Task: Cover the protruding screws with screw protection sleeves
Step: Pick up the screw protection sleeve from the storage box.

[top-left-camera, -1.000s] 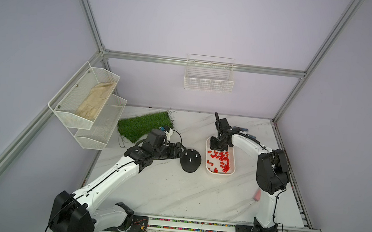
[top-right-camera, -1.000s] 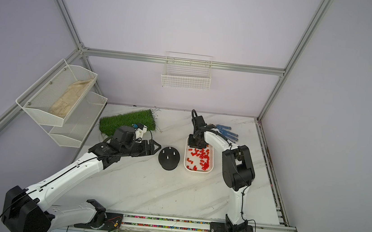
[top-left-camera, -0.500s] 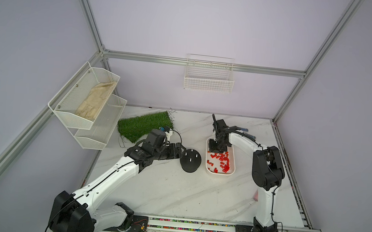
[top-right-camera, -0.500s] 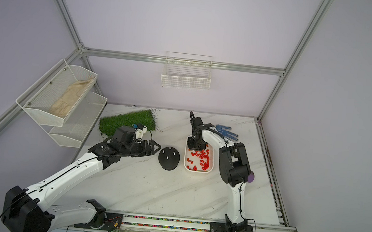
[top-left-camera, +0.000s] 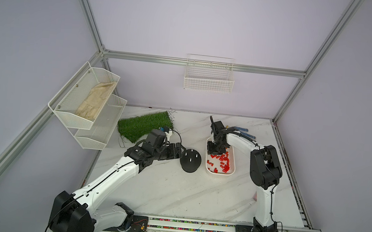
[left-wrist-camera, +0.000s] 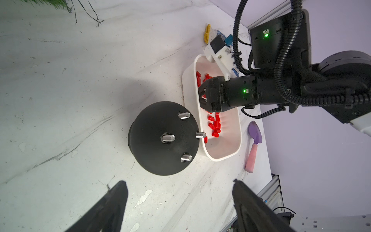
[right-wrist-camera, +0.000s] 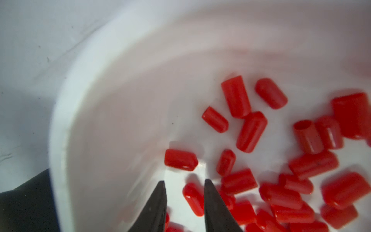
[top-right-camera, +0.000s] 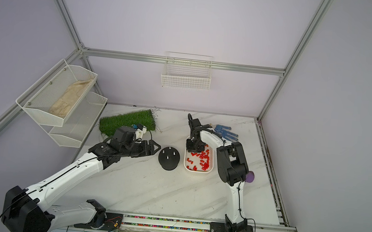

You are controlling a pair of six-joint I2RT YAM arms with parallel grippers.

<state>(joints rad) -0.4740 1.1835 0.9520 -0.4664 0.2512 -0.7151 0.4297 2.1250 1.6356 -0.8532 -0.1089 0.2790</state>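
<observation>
A black dome base (top-left-camera: 190, 162) (top-right-camera: 168, 160) (left-wrist-camera: 158, 140) carries the bare protruding screws (left-wrist-camera: 168, 138), silvery studs standing upright. Right of it, a white tray (top-left-camera: 219, 173) (top-right-camera: 198, 171) (left-wrist-camera: 226, 140) (right-wrist-camera: 120, 100) holds several red screw protection sleeves (top-left-camera: 223, 161) (top-right-camera: 204, 159) (left-wrist-camera: 214, 125) (right-wrist-camera: 252, 131). My right gripper (top-left-camera: 214, 150) (top-right-camera: 192, 148) (left-wrist-camera: 201, 97) (right-wrist-camera: 184, 180) is down in the tray's far end, its jaws narrowly apart. One sleeve (right-wrist-camera: 193, 198) lies between them, against one finger and clear of the other. My left gripper (top-left-camera: 180, 152) (top-right-camera: 157, 147) (left-wrist-camera: 178, 181) is open wide just left of the dome, holding nothing.
A purple-and-pink scoop (left-wrist-camera: 254, 144) (top-right-camera: 249, 177) lies right of the tray, behind my right arm. A blue glove (top-right-camera: 225, 132) and a yellow object (left-wrist-camera: 207, 36) are at the back. A grass mat (top-left-camera: 144, 126) lies back left, below wall shelves (top-left-camera: 87, 101).
My right gripper has moved nearer and lower into the tray, and that arm's elbow has swung left. The left arm has not moved.
</observation>
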